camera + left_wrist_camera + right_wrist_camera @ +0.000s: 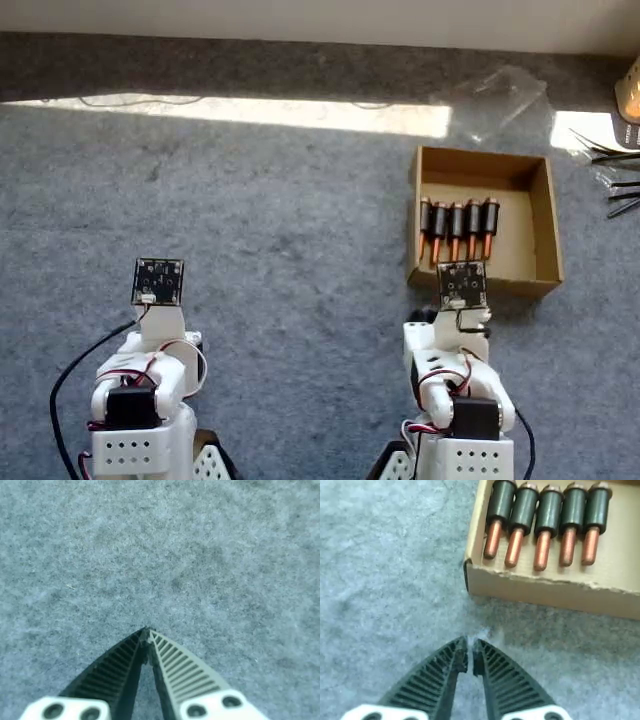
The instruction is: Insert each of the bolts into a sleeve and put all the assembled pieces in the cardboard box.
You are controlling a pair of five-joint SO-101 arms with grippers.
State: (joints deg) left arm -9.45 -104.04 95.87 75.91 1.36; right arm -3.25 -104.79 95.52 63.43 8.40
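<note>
Right wrist view: we find five copper bolts (541, 550) in black cylindrical sleeves (548, 510) inside the brown cardboard box (545, 587), shanks pointing at the nearer right end effector (469, 655), clenched empty like the left end effector (147, 645).

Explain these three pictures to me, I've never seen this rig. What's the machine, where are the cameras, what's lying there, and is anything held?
Two small robot arms stand side by side on a grey carpet-like surface. The high view comes from a fixed camera looking down on both: the left arm and the right arm. The other two pictures come from a camera on each wrist, looking along that arm's own fingers. The left gripper is shut and holds nothing. The right gripper is also shut and empty, close in front of the cardboard box. Inside the box, five assembled pieces lie in a row. Each is a copper-coloured bolt pushed through a dark sleeve.
</note>
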